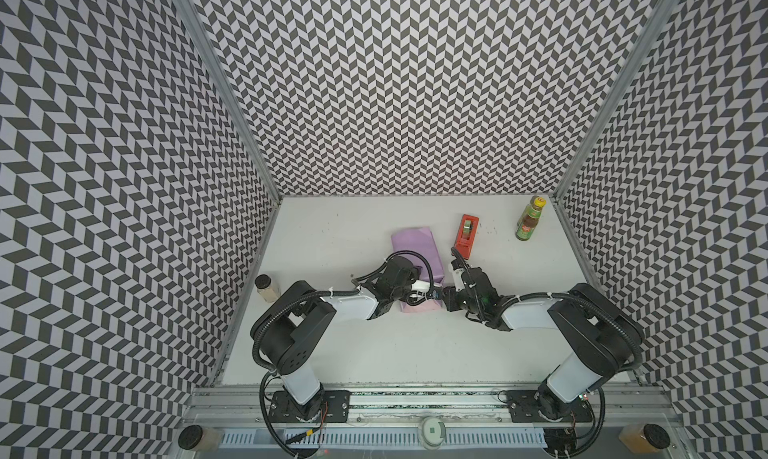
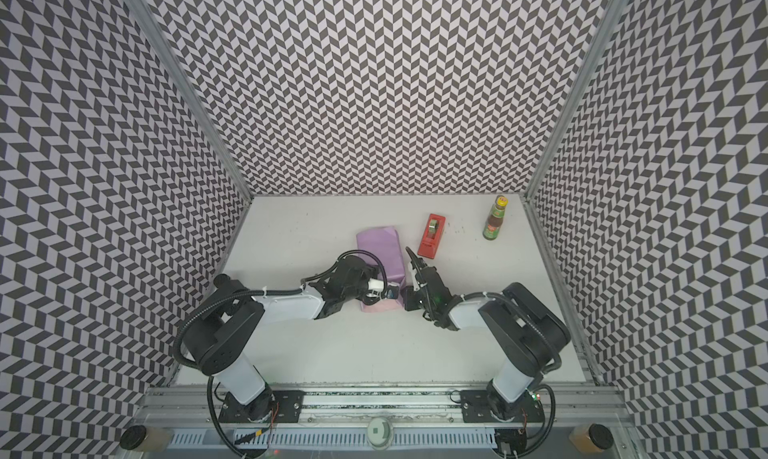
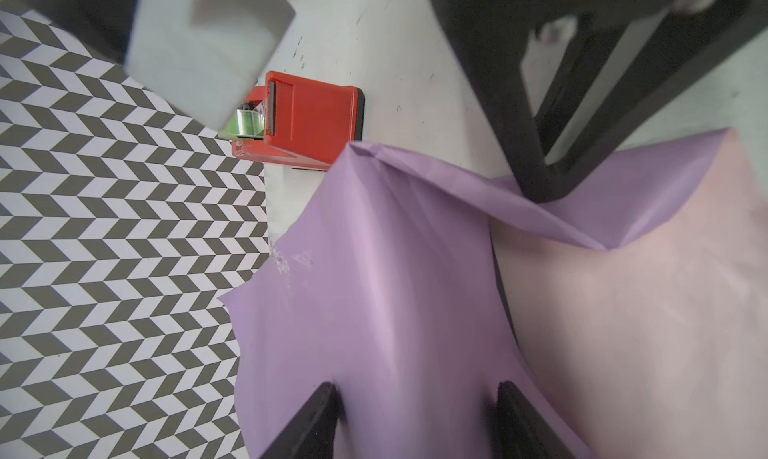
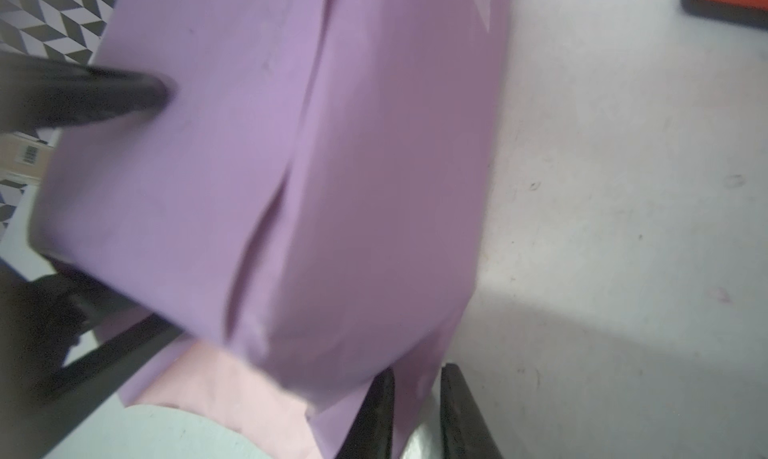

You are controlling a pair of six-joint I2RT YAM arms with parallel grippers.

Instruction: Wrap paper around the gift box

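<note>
On your counter [image 1: 374,353] the paper [image 1: 409,245] already sheathes the gift box, lilac side out, around centre with the red tape dispenser [image 1: 466,235] at its 3 o'clock. Your left gripper [image 3: 415,419] straddles the wrapped top with jaws apart, seemingly pinning the fold. Your right gripper [image 4: 415,411], at the parcel's 4 o'clock, has nearly-closed jaws pinching a loose paper edge.

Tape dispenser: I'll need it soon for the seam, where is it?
The red tape dispenser stands right of centre in both top views, between the paper and the sauce bottle.
</note>
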